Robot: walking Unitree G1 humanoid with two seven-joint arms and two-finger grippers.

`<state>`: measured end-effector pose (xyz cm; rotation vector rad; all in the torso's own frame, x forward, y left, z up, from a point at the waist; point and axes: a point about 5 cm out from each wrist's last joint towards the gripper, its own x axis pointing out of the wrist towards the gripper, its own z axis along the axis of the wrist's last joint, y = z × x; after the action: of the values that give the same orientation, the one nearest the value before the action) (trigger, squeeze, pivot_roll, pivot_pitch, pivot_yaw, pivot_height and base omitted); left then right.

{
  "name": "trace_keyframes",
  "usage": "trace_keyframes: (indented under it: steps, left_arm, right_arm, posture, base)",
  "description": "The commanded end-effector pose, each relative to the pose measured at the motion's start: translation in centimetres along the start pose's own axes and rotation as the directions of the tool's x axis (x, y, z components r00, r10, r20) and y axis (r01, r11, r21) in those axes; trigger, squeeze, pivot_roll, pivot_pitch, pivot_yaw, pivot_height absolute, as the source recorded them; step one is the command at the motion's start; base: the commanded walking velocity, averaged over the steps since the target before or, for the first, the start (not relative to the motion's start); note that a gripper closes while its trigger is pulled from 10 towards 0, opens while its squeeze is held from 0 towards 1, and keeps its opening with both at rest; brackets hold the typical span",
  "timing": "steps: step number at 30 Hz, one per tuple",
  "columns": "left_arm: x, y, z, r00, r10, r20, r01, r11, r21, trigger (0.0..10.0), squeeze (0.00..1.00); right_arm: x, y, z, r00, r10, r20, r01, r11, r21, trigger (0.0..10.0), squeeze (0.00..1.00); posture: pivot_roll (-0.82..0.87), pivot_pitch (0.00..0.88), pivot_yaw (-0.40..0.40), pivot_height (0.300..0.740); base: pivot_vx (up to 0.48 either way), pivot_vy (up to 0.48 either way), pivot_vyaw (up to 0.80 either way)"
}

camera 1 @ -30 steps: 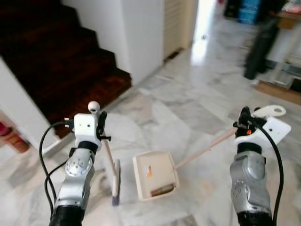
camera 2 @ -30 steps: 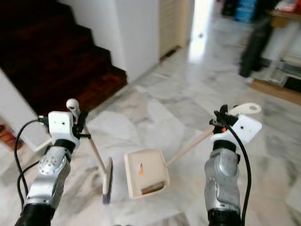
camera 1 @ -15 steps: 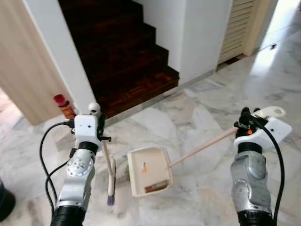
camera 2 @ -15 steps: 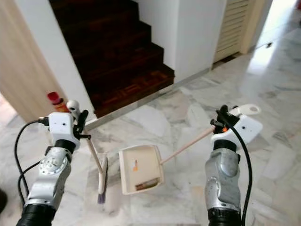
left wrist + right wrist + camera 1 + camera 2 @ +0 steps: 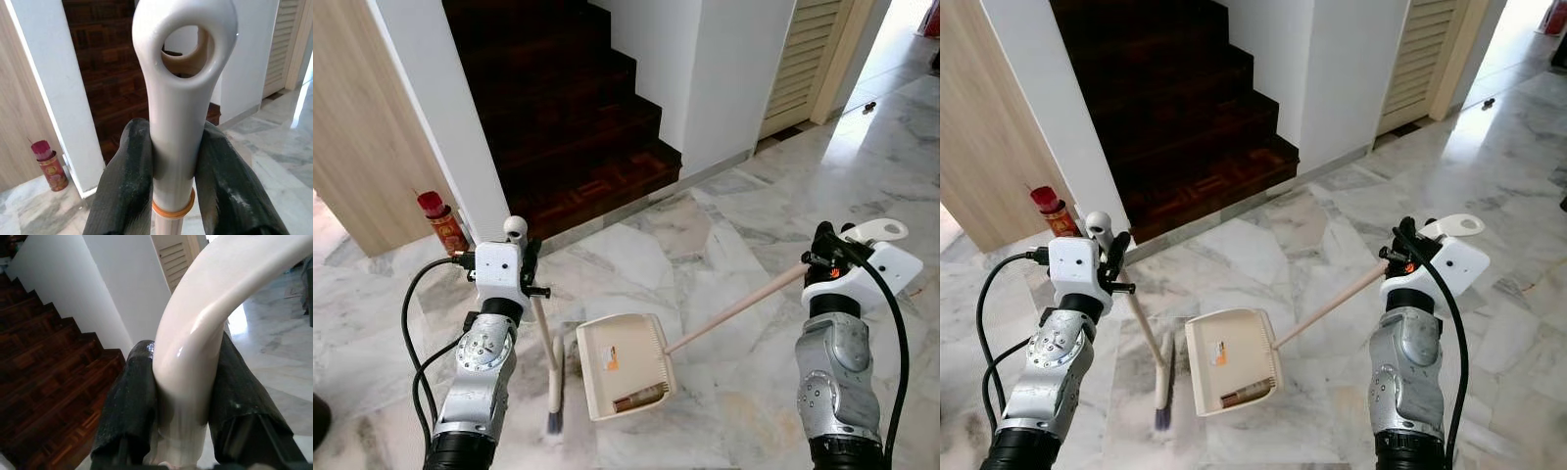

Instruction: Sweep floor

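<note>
In the left eye view, a broom [image 5: 551, 377] is held by the left gripper [image 5: 525, 262] near the top of its pale handle, the brush head resting on the marble floor [image 5: 724, 225] just left of a cream dustpan [image 5: 625, 364]. The dustpan lies flat on the floor between the two arms, and its long wooden handle is carried up to the right gripper [image 5: 824, 247], which is closed on the white grip end. A dark wooden staircase [image 5: 558, 108] is seen ahead, with a red canister [image 5: 441, 222] standing at the foot of the white wall beside it, and a louvred door [image 5: 805, 59] further right.

In the right eye view, the same layout is shown: the brush head is set just beside the dustpan's left edge, apart from it by a narrow strip of floor.

In the left wrist view, the white looped end of the broom handle is clamped between the two black fingers [image 5: 126, 181], which are pressed against it on both sides. The red canister is seen against the wall behind.

In the right wrist view, the curved white grip of the dustpan handle is squeezed between the black fingers [image 5: 128, 406], closed tight on it, with the staircase behind.
</note>
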<state>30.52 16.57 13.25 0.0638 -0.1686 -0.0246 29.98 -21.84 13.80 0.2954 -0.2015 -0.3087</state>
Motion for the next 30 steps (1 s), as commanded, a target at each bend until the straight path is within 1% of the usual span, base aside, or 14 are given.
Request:
trace_keyframes:
  steps: [1, 9, 18, 21, 24, 25, 30]
  left_arm:
    - [0.2, 0.1, 1.2, 0.998, 0.006, 0.059, -0.007, 1.000, 0.014, 10.0, 0.00]
    - [0.1, 0.1, 1.2, 0.998, 0.009, 0.058, -0.009, 1.000, 0.008, 10.0, 0.00]
    - [-0.4, -0.8, 0.6, 0.999, 0.014, 0.046, -0.013, 1.000, -0.020, 10.0, 0.00]
    - [-0.4, -1.0, 0.6, 0.999, 0.014, 0.047, -0.013, 1.000, -0.024, 10.0, 0.00]
    - [-0.2, -0.9, 0.6, 0.999, 0.017, 0.046, -0.016, 1.000, -0.024, 10.0, 0.00]
    - [-0.2, -0.8, 0.6, 0.999, 0.018, 0.047, -0.017, 1.000, -0.024, 10.0, 0.00]
    - [0.2, -0.6, 0.8, 0.998, 0.022, 0.052, -0.021, 1.000, -0.017, 10.0, 0.00]
  right_arm:
    - [0.6, 0.8, 1.5, 0.998, 0.027, 0.060, -0.029, 0.999, 0.031, 10.0, 0.00]
    - [0.6, 0.9, 1.4, 0.998, 0.046, 0.052, -0.047, 0.998, 0.030, 10.0, 0.00]
    - [1.2, 0.5, 2.0, 0.996, 0.058, 0.070, -0.059, 0.998, 0.001, 10.0, 0.00]
    - [1.4, 0.8, 2.3, 0.995, 0.071, 0.077, -0.071, 0.997, -0.003, 10.0, 0.00]
    - [1.7, 1.0, 2.3, 0.994, 0.077, 0.076, -0.078, 0.997, 0.003, 10.0, 0.00]
    - [1.8, 1.1, 2.3, 0.994, 0.077, 0.076, -0.079, 0.997, 0.022, 10.0, 0.00]
    - [1.9, 1.9, 1.9, 0.994, 0.090, 0.069, -0.094, 0.994, 0.055, 10.0, 0.00]
  posture:
    - [-0.05, 0.000, 0.035, 0.740]
    - [-0.05, 0.000, 0.029, 0.740]
    - [-0.05, 0.000, -0.001, 0.740]
    - [-0.05, 0.000, -0.003, 0.740]
    - [-0.04, 0.000, -0.001, 0.740]
    - [-0.04, 0.000, 0.000, 0.740]
    - [-0.03, 0.000, 0.008, 0.740]
  base:
    - [0.000, 0.240, 0.00]
    - [0.000, 0.254, 0.00]
    - [0.000, 0.290, 0.00]
    - [0.000, 0.315, 0.51]
    - [0.000, 0.315, 0.17]
    - [0.000, 0.315, 0.00]
    - [0.000, 0.317, 0.00]
